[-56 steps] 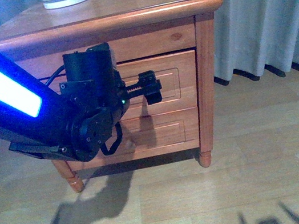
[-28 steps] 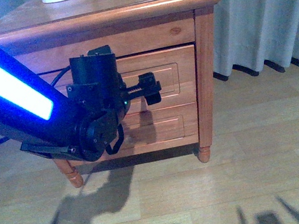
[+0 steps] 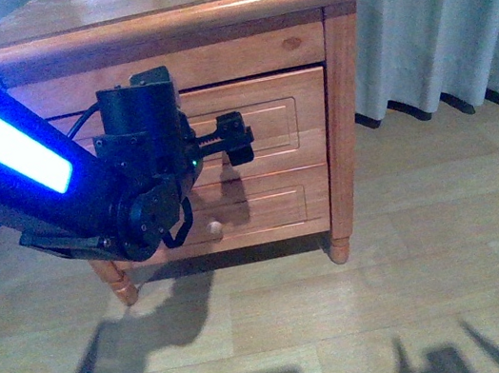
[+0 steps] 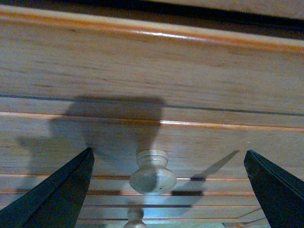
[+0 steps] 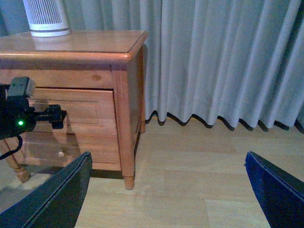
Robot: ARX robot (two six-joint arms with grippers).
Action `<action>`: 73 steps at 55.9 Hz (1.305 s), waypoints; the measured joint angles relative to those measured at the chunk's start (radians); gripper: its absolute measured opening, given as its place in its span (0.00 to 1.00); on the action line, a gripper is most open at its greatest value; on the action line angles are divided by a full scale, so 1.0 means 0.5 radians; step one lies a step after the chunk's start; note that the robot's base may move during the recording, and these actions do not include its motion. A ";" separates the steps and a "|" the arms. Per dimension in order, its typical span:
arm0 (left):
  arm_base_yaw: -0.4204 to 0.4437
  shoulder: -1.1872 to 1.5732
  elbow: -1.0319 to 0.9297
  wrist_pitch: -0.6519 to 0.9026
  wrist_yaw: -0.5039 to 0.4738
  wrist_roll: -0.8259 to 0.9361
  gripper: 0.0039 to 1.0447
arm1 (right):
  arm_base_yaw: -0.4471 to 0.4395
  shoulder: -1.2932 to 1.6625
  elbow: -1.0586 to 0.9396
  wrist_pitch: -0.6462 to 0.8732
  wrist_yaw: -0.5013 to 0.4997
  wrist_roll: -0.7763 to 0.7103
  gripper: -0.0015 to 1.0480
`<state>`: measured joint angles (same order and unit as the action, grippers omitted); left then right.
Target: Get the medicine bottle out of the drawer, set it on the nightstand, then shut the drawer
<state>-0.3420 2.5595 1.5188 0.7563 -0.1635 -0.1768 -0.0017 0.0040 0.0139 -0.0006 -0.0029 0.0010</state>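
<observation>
The nightstand (image 3: 342, 54) stands against grey curtains. Its upper drawer (image 3: 282, 123) has its front about flush with the cabinet. My left gripper (image 3: 233, 139) is open right in front of that drawer. In the left wrist view the drawer's round knob (image 4: 153, 172) lies between the spread fingers (image 4: 57, 199) without touching them. The medicine bottle is out of view. My right gripper (image 5: 166, 190) is open and empty above the floor, to the right of the nightstand (image 5: 118, 57). From there I see the left gripper (image 5: 53, 116) at the drawer.
A white ribbed appliance (image 5: 46, 18) stands on the nightstand top. The lower drawer's knob (image 3: 213, 227) shows under the left arm. Curtains (image 5: 223, 61) hang to the right, above a pale wood floor (image 3: 395, 296).
My left gripper has shifted a little left and up across the upper drawer front. The front view has also shifted, so the nightstand sits slightly higher in the picture.
</observation>
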 joint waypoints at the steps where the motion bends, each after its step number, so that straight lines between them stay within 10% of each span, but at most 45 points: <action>1: 0.000 0.006 0.000 0.004 0.001 0.002 0.94 | 0.000 0.000 0.000 0.000 0.000 0.000 0.93; 27: 0.002 0.030 0.001 0.060 0.013 0.046 0.94 | 0.001 0.000 0.000 0.000 -0.001 0.000 0.93; 50: 0.032 0.033 0.002 0.054 0.009 0.067 0.28 | 0.000 0.000 0.000 0.000 -0.001 0.000 0.93; 73: -0.005 -0.114 -0.408 0.298 -0.033 0.027 0.24 | 0.000 0.000 0.000 0.000 -0.001 0.000 0.93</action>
<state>-0.3443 2.5027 1.3148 0.9051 -0.1799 -0.1635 -0.0017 0.0040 0.0139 -0.0006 -0.0032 0.0010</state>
